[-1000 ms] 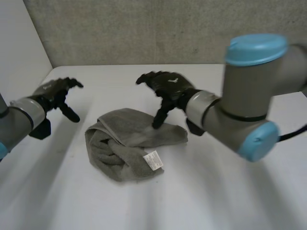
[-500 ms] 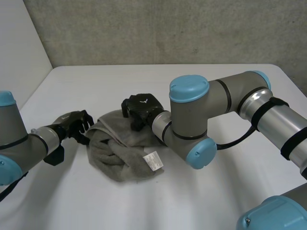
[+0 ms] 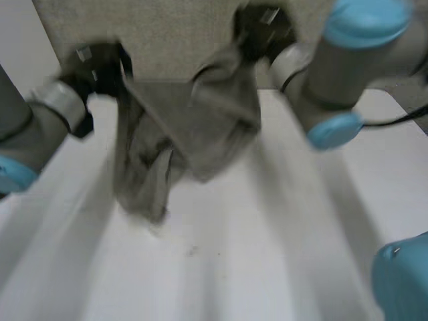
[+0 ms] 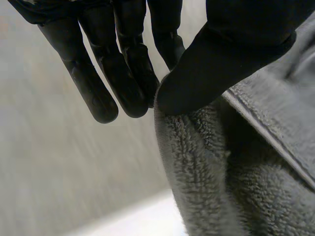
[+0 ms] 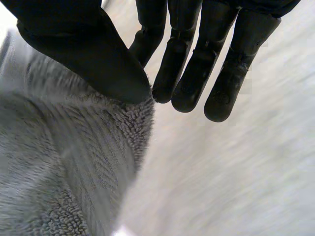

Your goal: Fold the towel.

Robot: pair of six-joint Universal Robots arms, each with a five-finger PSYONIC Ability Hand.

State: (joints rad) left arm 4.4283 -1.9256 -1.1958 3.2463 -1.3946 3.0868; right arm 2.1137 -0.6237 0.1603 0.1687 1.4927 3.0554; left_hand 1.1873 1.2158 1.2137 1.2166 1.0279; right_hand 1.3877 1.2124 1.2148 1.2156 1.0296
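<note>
Both hands pinch towel [image 3: 187, 127] thumb-to-fingers: left hand [image 4: 236, 44] and right hand [image 5: 83, 44] on opposite ends of its top edge; I see it hanging between them, above table [image 3: 281, 234].

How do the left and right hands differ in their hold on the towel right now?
The right hand is higher in the head view than the left hand. More of the towel hangs below the left hand than below the right hand. Shared: each pinches a towel edge between thumb and fingers.
</note>
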